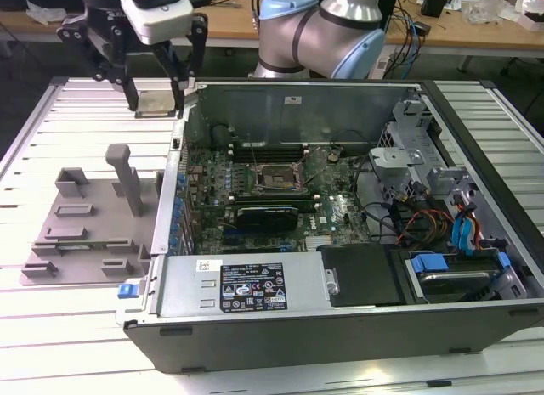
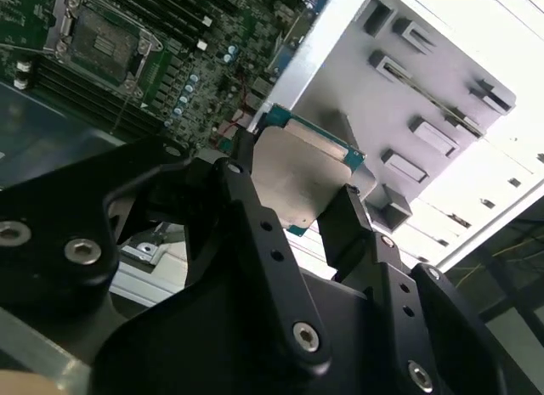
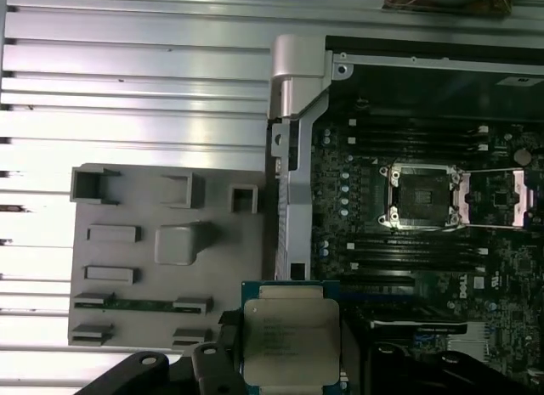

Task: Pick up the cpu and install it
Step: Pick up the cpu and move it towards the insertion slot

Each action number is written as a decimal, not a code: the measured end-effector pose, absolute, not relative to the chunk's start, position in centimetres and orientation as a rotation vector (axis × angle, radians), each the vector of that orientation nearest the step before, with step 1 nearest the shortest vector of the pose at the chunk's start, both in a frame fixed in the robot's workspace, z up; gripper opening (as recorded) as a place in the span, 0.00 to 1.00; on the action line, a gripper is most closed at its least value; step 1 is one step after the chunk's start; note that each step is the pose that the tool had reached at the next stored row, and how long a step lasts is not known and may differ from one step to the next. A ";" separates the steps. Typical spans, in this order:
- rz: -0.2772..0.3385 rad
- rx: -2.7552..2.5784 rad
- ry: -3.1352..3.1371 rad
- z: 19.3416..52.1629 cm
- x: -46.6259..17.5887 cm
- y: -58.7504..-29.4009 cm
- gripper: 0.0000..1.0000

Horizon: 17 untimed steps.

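One robot arm (image 1: 323,30) reaches over an open computer case (image 1: 382,327) that lies on a ribbed metal counter (image 1: 76,123) in the exterior view. Its black gripper (image 1: 155,96) hangs at the exterior view's upper left, just outside the case's far corner. A finger presses on each side of the cpu (image 1: 157,104), a small flat silver square. The cpu is held in the air above the counter. Toward the exterior view's left, a gray plastic tray (image 1: 81,234) with molded slots sits on the counter beside the case. Inside the case, a green circuit board (image 1: 331,217) carries a socket (image 1: 274,178), well apart from the cpu.

In the second wrist view, two black fingers (image 2: 353,221) clamp opposite edges of the cpu (image 2: 302,178), whose silver face is turned toward the camera. The gray tray (image 2: 425,98) and the socket (image 2: 102,42) lie beyond it.

In the first wrist view, the cpu (image 3: 289,331) sits between the gripper's fingers (image 3: 223,354). It is seen over the line where the tray (image 3: 161,251) meets the case wall (image 3: 293,157). The socket (image 3: 422,195) is uncovered and apart from the cpu.
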State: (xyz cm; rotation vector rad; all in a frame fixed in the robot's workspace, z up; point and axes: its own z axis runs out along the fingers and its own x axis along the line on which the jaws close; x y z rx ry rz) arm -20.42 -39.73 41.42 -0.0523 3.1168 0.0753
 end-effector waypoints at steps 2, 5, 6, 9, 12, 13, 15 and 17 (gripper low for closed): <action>0.075 -0.052 3.117 41.4 -20.0 -39.7 0.55; 0.075 -0.052 3.117 41.4 -19.3 -39.7 0.55; 0.075 -0.052 3.117 41.4 -18.9 -39.7 0.55; 0.075 -0.052 3.117 41.4 -18.1 -39.7 0.55; 0.075 -0.052 3.117 41.4 -16.8 -39.7 0.55; 0.075 -0.052 3.117 41.4 -15.9 -39.7 0.55; 0.075 -0.052 3.117 41.4 -14.8 -39.7 0.55; 0.075 -0.052 3.117 41.4 -13.2 -39.7 0.55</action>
